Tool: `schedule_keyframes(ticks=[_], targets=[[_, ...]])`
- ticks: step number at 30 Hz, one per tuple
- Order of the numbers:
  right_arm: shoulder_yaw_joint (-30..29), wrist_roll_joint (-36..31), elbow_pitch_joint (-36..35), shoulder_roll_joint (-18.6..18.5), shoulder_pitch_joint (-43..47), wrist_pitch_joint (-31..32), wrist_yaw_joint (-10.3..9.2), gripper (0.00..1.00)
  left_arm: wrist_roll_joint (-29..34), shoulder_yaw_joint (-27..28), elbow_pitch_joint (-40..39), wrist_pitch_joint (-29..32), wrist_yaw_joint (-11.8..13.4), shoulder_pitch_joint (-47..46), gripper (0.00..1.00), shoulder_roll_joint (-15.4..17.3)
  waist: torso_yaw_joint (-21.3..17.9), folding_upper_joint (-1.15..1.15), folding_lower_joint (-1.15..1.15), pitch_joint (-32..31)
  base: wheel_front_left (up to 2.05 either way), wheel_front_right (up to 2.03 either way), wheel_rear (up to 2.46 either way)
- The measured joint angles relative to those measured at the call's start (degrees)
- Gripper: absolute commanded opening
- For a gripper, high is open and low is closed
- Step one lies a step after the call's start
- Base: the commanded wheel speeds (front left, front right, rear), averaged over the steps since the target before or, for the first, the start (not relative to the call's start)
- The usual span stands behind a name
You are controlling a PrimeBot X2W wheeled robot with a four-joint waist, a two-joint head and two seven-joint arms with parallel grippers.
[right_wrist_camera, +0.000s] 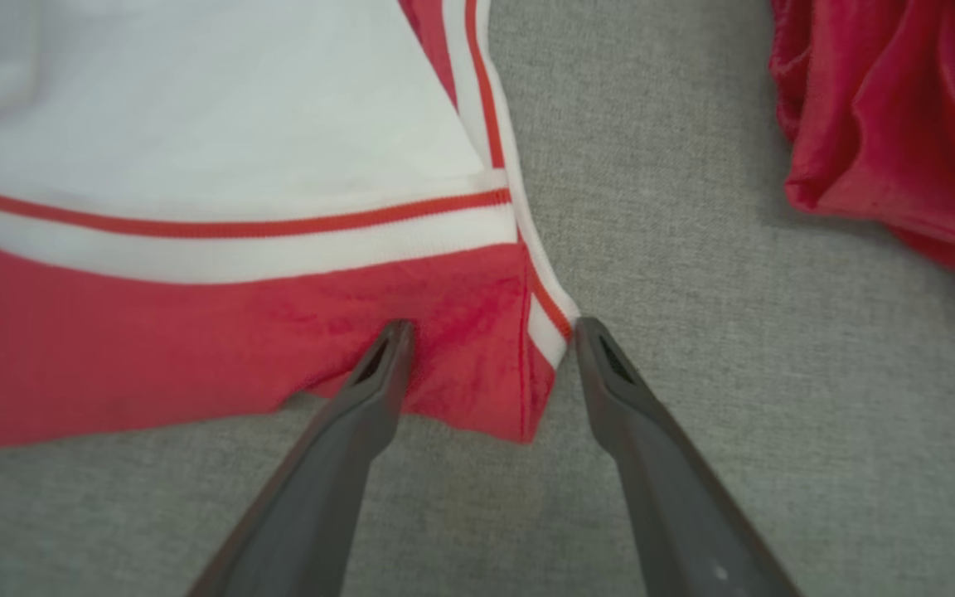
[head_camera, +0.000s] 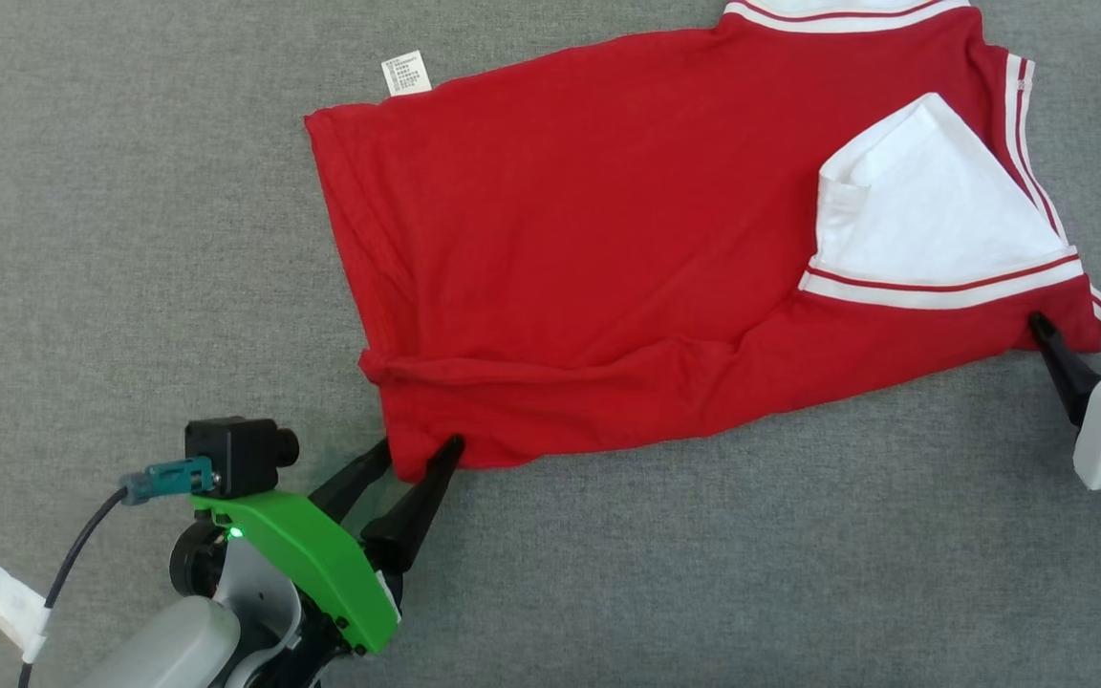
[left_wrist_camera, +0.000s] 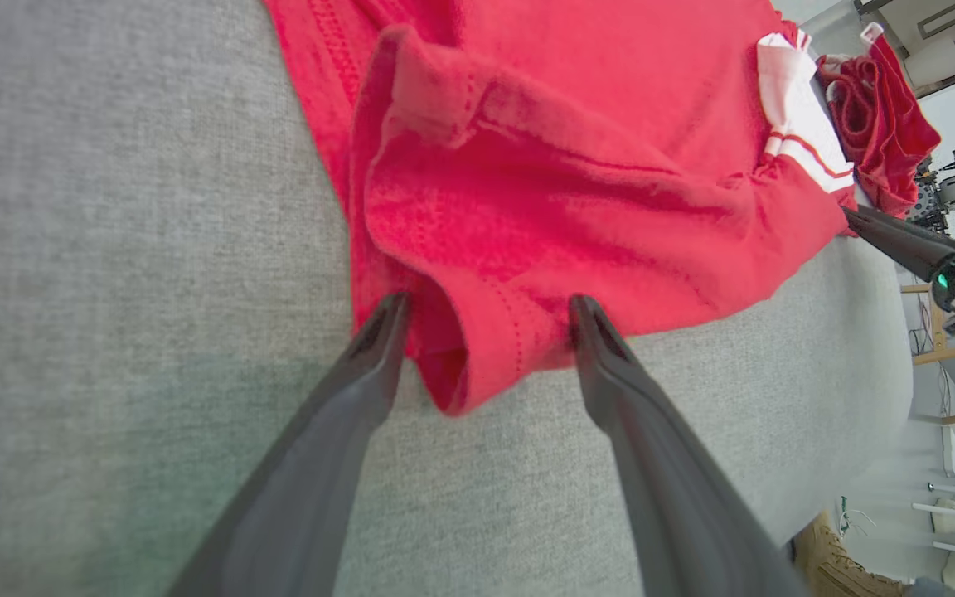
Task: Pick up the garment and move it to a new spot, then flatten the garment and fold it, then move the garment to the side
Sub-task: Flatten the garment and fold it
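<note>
The garment [head_camera: 608,239] is a red shirt with white, red-striped trim and white sleeves, lying spread on the grey surface. My left gripper [head_camera: 420,461] stands open with its two fingertips straddling the garment's near left corner [left_wrist_camera: 477,348], a rolled hem. At the right, my right gripper [head_camera: 1081,323] is also open, its fingers on either side of the garment's trimmed near right corner [right_wrist_camera: 494,365]. Neither pair of jaws has closed on the cloth.
A second bunched red cloth [right_wrist_camera: 900,116] lies just right of the garment, near the right gripper. A white care label [head_camera: 405,74] pokes out at the garment's far left edge. Grey felt surface [head_camera: 130,239] extends all around.
</note>
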Motion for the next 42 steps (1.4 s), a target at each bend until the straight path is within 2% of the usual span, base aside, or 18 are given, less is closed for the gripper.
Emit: schedule_keyframes(ticks=[1, 2, 3, 4, 5, 6, 7, 11, 15, 23, 28, 29, 30, 31, 37, 40, 42], targets=[[0.15, 0.0, 0.24, 0.07, -0.32, 0.2, 0.0, 1.0, -0.24, -0.21, 0.88, 0.34, -0.41, 0.0, 0.3, -0.05, -0.02, 0.0, 0.0, 0.06, 0.0, 0.0, 0.0], [0.41, 0.01, 0.48, 0.08, -0.7, 0.38, -0.01, 1.0, -0.65, -0.35, 1.69, 0.46, -0.94, -0.03, 0.0, -0.26, -0.03, 0.0, 0.0, 0.14, 0.0, 0.0, 0.0], [0.76, 0.08, 0.82, 0.1, -1.08, 0.47, -0.01, 1.0, -0.92, -0.79, 2.38, 1.08, -1.9, -0.16, 0.0, -0.41, -0.01, 0.0, 0.0, 0.17, 0.0, 0.0, 0.0], [1.04, 0.41, 1.15, 0.14, -1.36, 0.76, -0.02, 0.75, -1.13, -1.02, 3.0, 1.38, -2.46, -0.22, 0.0, -0.65, 0.02, 0.0, 0.0, 0.14, 0.0, 0.0, 0.0], [1.48, 0.98, 1.51, 0.23, -1.7, 1.13, -0.03, 0.31, -1.41, -1.13, 3.86, 1.38, -2.93, -0.23, 0.0, -1.02, 0.06, 0.0, 0.0, 0.05, 0.0, 0.0, 0.0], [1.77, 1.43, 1.78, 0.2, -1.87, 1.18, -0.03, 0.08, -1.48, -1.19, 4.65, 1.35, -3.39, -0.23, 0.0, -1.14, 0.1, 0.0, 0.0, -0.1, 0.0, 0.0, 0.0], [1.8, 1.8, 2.02, 0.2, -1.97, 1.16, -0.03, 0.0, -1.59, -1.07, 5.26, 1.02, -3.63, -0.22, 0.0, -1.24, 0.14, 0.0, 0.0, -0.23, 0.0, 0.0, 0.0], [1.56, 4.79, 2.75, 0.03, -1.86, 1.63, -0.02, 0.0, -2.53, -0.59, 6.56, 0.3, -4.97, 0.24, 0.0, -0.99, 0.43, 0.0, 0.0, -1.32, 0.0, 0.0, 0.0], [-0.71, 8.54, 1.94, -0.45, -0.13, 2.75, 0.01, 0.0, -3.64, 0.15, 5.61, -0.21, -5.75, 2.07, 0.0, 0.87, 0.67, 0.0, 0.0, -2.97, 0.0, 0.0, 0.0], [-5.37, 15.15, -2.75, -2.02, 8.36, 8.29, 0.04, 0.0, -4.76, -0.01, -0.18, -1.26, -5.22, 8.88, 0.0, 3.97, 0.47, 0.0, 0.0, -6.21, 0.0, 0.0, 0.0], [-5.9, 18.67, -7.34, -1.14, 15.0, 11.82, 0.03, 0.0, -5.54, -1.0, -2.15, -1.67, -4.8, 12.65, 0.0, 4.64, 0.31, 0.0, 0.0, -6.45, 0.0, 0.0, 0.0], [-5.94, 18.71, -8.06, -0.77, 15.89, 11.99, 0.02, 0.47, -5.54, -1.18, -2.12, -1.96, -4.67, 13.23, 0.32, 4.64, 0.27, 0.0, 0.0, -6.32, 0.0, 0.0, 0.0], [-5.99, 18.45, -8.72, -0.69, 16.52, 11.95, 0.02, 1.0, -5.48, -1.19, -1.82, -2.45, -4.22, 13.61, 0.83, 4.63, 0.25, 0.0, 0.0, -6.17, 0.0, 0.0, 0.0], [-6.06, 18.3, -9.15, -0.66, 16.91, 11.88, 0.02, 1.0, -5.21, -1.3, -1.37, -2.67, -3.91, 13.79, 1.0, 4.66, 0.22, 0.0, 0.0, -6.05, 0.0, 0.0, 0.0], [-9.31, 16.77, -13.3, -1.57, 17.43, 9.93, -0.02, 1.0, -4.28, -0.51, -0.96, -4.91, -2.71, 14.93, 1.0, 5.05, 0.3, 0.0, 0.0, -5.33, 0.0, 0.0, 0.0], [-11.4, 17.51, -18.22, -3.93, 15.67, 10.8, -0.02, 1.0, -3.28, 2.16, -1.88, -6.41, -0.89, 14.66, 1.0, 7.81, 0.45, 0.0, 0.0, -4.5, 0.0, 0.0, 0.0], [-12.55, 17.15, -20.07, -5.3, 11.32, 11.33, -0.01, 1.0, -1.79, 3.38, -2.31, -6.32, 0.08, 12.46, 1.0, 9.07, 0.54, 0.0, 0.0, -3.56, 0.0, 0.0, 0.0]])
